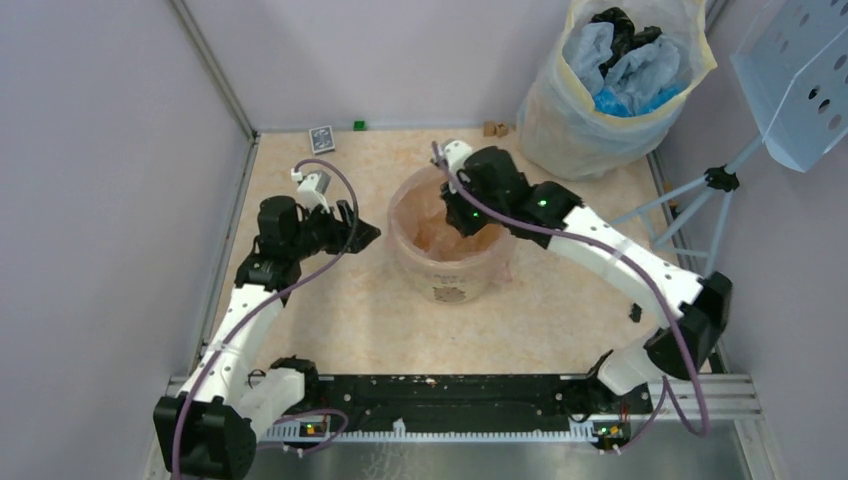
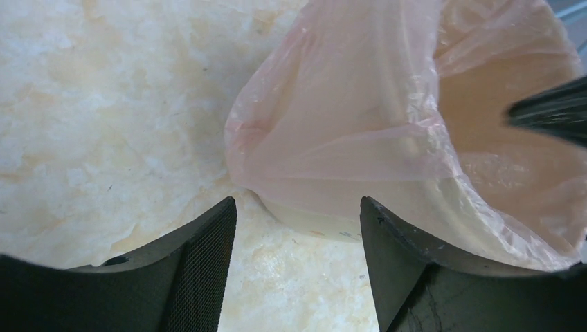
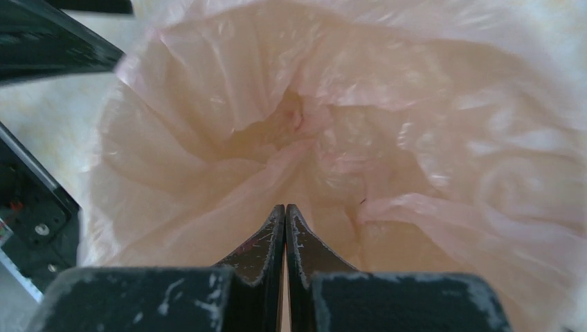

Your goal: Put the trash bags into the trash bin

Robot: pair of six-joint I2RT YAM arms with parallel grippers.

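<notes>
The worktop (image 1: 330, 320) carries a full sack (image 1: 560, 130) at its far right corner and the bin (image 1: 450, 280) upright near the middle, nearer the far edge. The bag (image 1: 425, 225) sits inside the bin, spread open like a liner. On the side toward the left edge, its mouth is turned down over the rim. On the far right side the film looks looser, with one fold sagging inward.

So the main job looks done; what seems left is pushing the bunched film down inside the bin and pulling the arms clear.

The left gripper (image 2: 297, 207) waits just beside the bin, jaws wide apart and empty. The right gripper (image 3: 285, 207) points down into the bag, fingers pressed together – no film is seen between them.
</notes>
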